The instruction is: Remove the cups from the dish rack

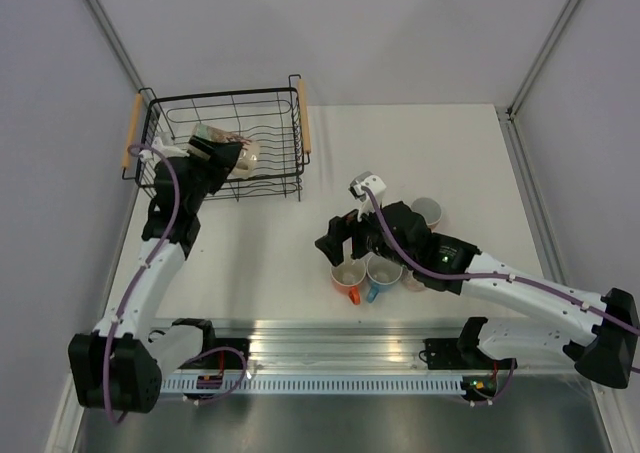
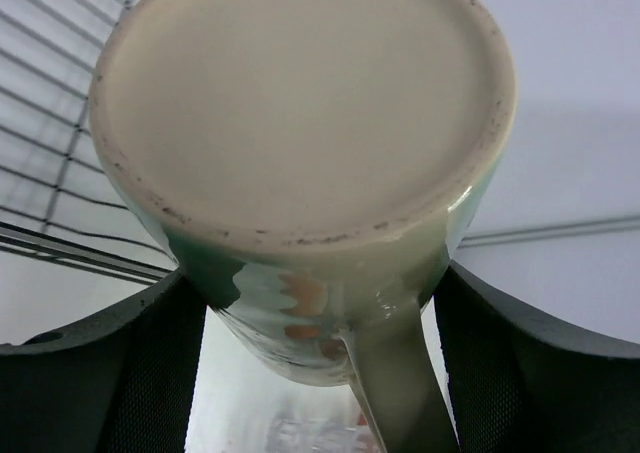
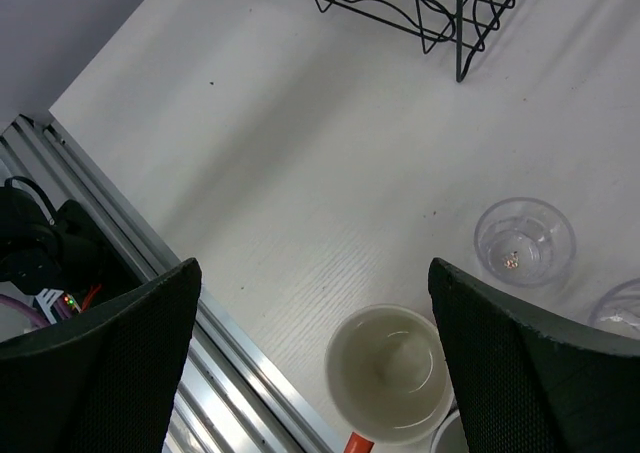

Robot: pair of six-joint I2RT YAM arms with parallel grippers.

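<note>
Left end effector (image 2: 320, 365) clamps the cream mug (image 2: 300, 113) across its body, nearly fully spread, over the dish rack (image 1: 228, 100). The set-down spot by the orange mug (image 1: 347, 276) lies rightward, beneath the wide-open, empty right end effector (image 1: 343, 241).

Glossy glazed mug (image 2: 300, 123), black wire dish rack (image 1: 272, 180), wooden handles (image 1: 304, 118), matt table (image 1: 400, 153).

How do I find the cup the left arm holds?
Find the black wire dish rack, far left on the table. There, the left gripper grips a big cream mug, tipped sideways; the other cups stand near the right arm.
</note>
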